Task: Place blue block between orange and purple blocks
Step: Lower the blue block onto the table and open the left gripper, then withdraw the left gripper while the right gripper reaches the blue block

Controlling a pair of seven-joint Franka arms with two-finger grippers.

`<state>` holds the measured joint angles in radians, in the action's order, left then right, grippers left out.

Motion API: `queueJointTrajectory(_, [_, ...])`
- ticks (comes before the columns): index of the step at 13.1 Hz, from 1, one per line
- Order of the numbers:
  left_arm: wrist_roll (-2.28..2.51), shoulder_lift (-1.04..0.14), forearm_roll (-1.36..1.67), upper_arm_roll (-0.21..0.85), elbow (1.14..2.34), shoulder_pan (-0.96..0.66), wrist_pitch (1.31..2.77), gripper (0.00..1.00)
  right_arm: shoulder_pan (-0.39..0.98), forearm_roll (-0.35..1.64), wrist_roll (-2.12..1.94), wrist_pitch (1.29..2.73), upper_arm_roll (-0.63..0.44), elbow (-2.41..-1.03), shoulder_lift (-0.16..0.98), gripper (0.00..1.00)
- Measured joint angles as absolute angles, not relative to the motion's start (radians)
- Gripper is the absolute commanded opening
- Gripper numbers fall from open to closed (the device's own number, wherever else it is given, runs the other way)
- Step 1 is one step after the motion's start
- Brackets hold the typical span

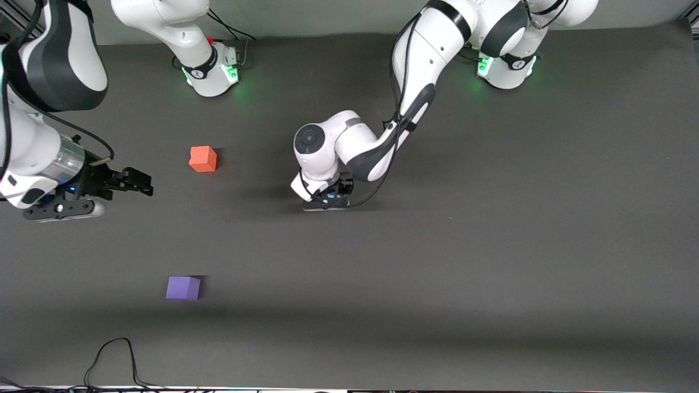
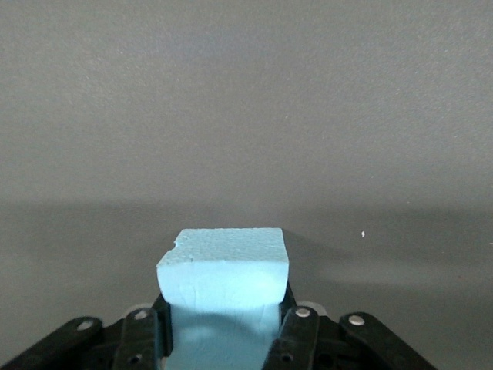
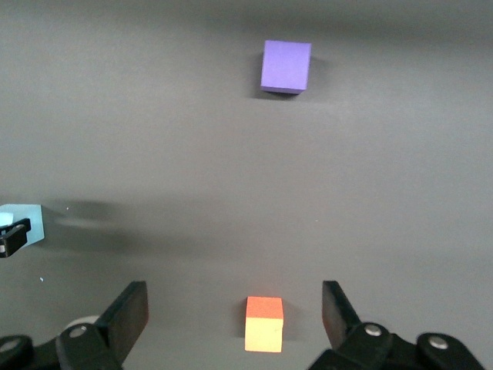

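The left tool [image 1: 329, 201] is squeezing the blue block [image 2: 223, 270] low at the middle of the tabletop [image 1: 491, 245]. The right tool [image 1: 143, 183] is waiting over the right arm's end, its fingers [image 3: 127, 316] wide apart. The orange block [image 1: 203, 159] is sitting near it. The purple block [image 1: 183, 287] is lying nearer the front camera, well apart from the orange one.
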<state>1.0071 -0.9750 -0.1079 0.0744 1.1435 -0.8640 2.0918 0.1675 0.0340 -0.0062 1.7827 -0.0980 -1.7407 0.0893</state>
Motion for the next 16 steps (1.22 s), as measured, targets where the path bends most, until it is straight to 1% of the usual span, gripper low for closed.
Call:
queueJointTrajectory(5, [1.009, -0.973, -0.109, 0.068, 1.142, -0.862, 2.094, 1.0, 0.187, 0.034, -0.006, 1.783, -0.098, -1.741, 0.106, 1.0])
queueJointTrajectory(7, [1.012, -0.945, -0.108, 0.067, 1.129, -0.849, 2.072, 1.0, 0.191, 0.034, -0.007, 1.783, -0.098, -1.74, 0.106, 1.0])
queueJointTrajectory(9, [1.011, -0.886, -0.095, 0.068, 1.111, -0.81, 2.004, 1.0, 0.213, 0.035, -0.007, 1.776, -0.098, -1.735, 0.104, 1.0])
queueJointTrajectory(12, [0.93, -0.759, -0.003, 0.063, 1.1, -0.708, 1.892, 1.0, 0.314, 0.036, 0.034, 1.748, -0.097, -1.708, 0.1, 1.0])
queueJointTrajectory(14, [0.807, -0.66, 0.067, 0.055, 1.105, -0.596, 1.784, 1.0, 0.41, 0.036, 0.134, 1.746, -0.095, -1.704, 0.1, 1.0])
queueJointTrajectory(16, [0.66, -0.572, 0.095, 0.052, 1.125, -0.441, 1.67, 1.0, 0.509, 0.046, 0.238, 1.751, -0.093, -1.704, 0.106, 1.0])
